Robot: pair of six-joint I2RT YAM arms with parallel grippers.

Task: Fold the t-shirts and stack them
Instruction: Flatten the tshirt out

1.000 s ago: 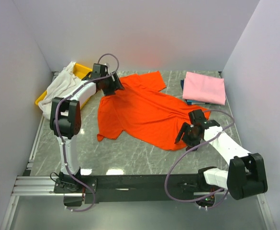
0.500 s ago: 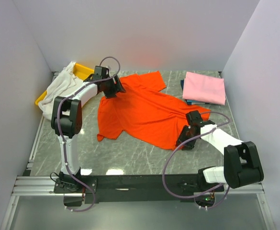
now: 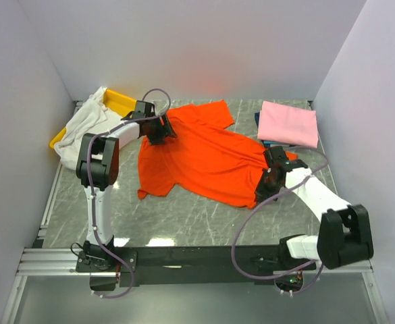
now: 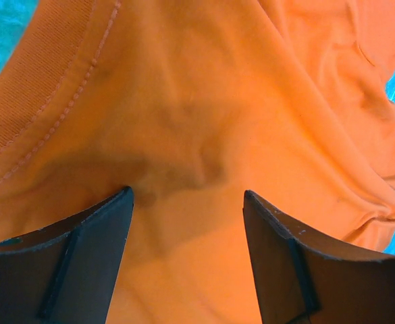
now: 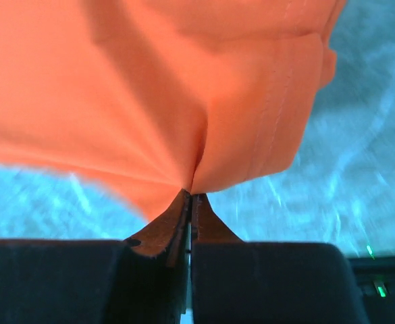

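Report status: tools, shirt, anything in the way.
Right tool shut on orange shirt hem. Left tool open over the collar. Nothing in the way.

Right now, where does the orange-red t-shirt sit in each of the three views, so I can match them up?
Top external: the orange-red t-shirt lies spread across the table's middle.
Left wrist: it fills nearly the whole picture, beneath the open left gripper.
Right wrist: it fills the upper half, its edge pinched in the shut right gripper.
Shared landmark: the marble table, grey from above, teal-tinted in both wrist views.
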